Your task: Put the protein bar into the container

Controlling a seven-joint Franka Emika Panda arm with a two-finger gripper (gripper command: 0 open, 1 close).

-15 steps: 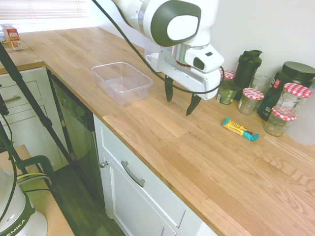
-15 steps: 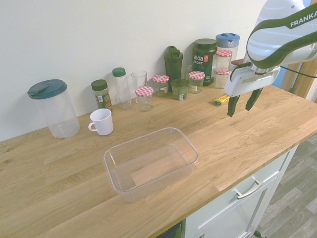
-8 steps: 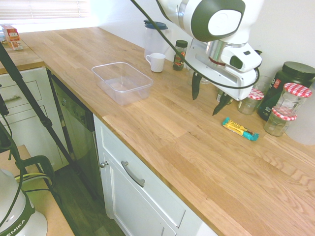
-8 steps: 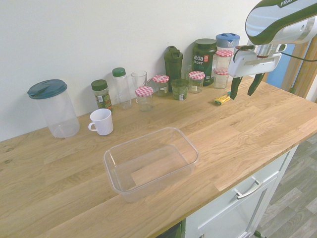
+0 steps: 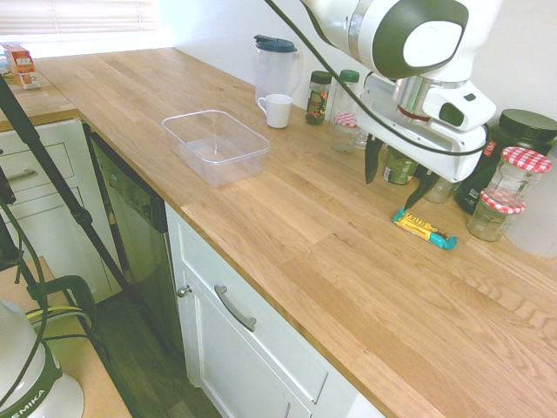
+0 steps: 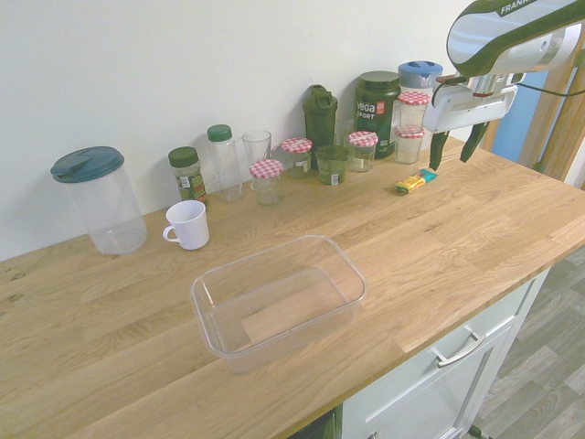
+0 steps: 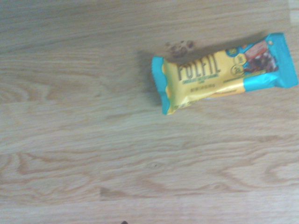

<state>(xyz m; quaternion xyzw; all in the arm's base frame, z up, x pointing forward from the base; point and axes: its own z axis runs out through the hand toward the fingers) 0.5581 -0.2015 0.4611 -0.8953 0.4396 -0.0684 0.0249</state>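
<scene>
Your tool [image 5: 396, 185] hangs wide open at right of frame; the bar [image 5: 424, 228] lies flat on the worktop [image 5: 287, 235] just lower right of it, long axis running down-right.

Glossy yellow-and-teal wrapper on the protein bar [image 7: 223, 72]; clear smooth plastic container [image 5: 216, 144]; matt, grained wooden worktop [image 5: 331, 252].

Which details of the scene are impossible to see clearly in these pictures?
- Protein bar: small print under the brand name is blurred in the wrist view; too small in both exterior views.
- Dark tub: partly hidden by the red-lidded jar, first exterior view.
- Gripper: fingers absent from the wrist view.
</scene>
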